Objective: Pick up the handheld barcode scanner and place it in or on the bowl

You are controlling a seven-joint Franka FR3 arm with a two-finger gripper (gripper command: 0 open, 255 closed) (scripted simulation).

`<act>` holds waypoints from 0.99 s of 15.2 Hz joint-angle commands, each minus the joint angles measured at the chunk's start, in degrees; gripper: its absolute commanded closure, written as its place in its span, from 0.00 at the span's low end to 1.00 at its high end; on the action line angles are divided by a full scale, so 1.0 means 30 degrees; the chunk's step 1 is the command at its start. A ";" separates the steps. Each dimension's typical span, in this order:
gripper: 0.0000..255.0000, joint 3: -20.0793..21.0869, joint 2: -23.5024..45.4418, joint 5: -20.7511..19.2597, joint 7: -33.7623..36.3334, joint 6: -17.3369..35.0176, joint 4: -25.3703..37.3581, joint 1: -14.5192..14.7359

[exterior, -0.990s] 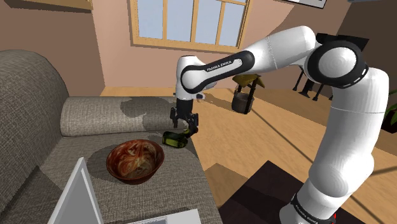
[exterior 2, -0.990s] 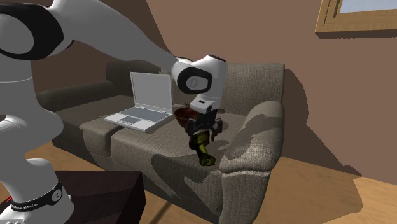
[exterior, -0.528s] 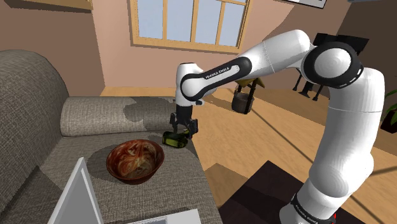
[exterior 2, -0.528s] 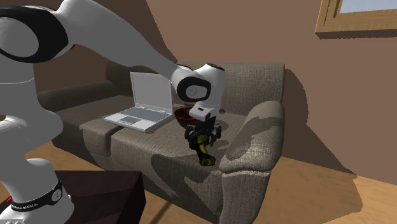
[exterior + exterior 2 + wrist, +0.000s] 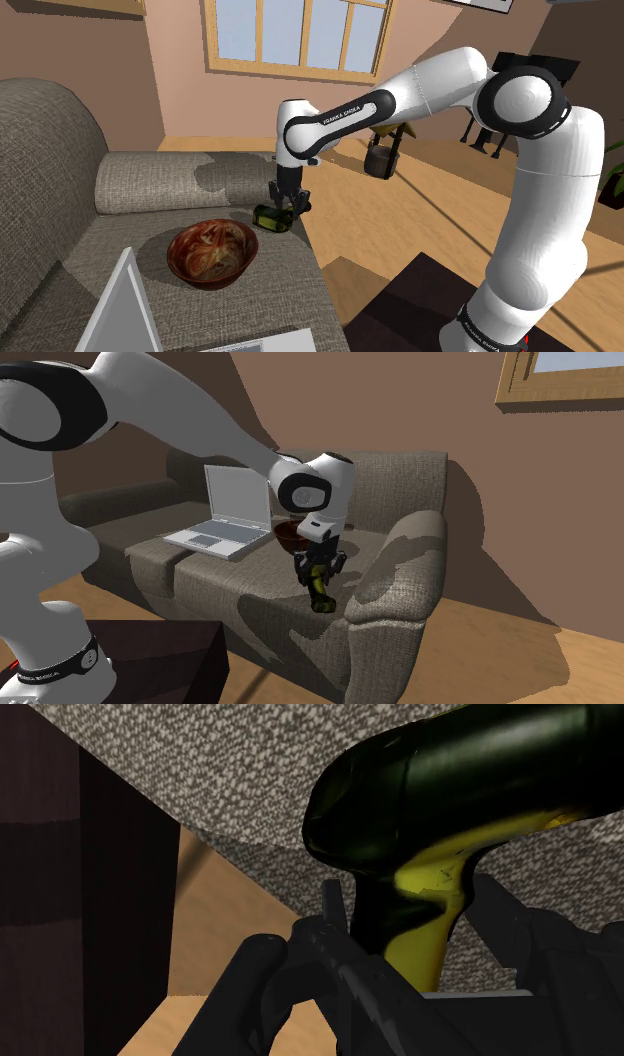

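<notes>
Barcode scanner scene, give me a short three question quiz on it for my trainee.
1. True or false: the scanner lies inside the bowl.
2. What stands open on the sofa? A) laptop B) lamp C) mug
3. Fill in: the gripper sits at the scanner, whose handle is black and ____.
Key: 1 false; 2 A; 3 yellow.

Glossy black-yellow scanner (image 5: pixel 450 794), coarse woven sofa cloth (image 5: pixel 200 789)
</notes>
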 commanded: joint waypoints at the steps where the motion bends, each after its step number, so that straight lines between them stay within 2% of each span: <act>1: 1.00 0.0002 -0.0001 0.0002 0.0000 0.0007 0.0003 0.0001; 7: 1.00 0.0002 0.0000 0.0001 0.0002 0.0008 0.0004 0.0003; 15: 1.00 0.0208 -0.0987 0.0516 -0.0163 -0.1782 0.0920 -0.0192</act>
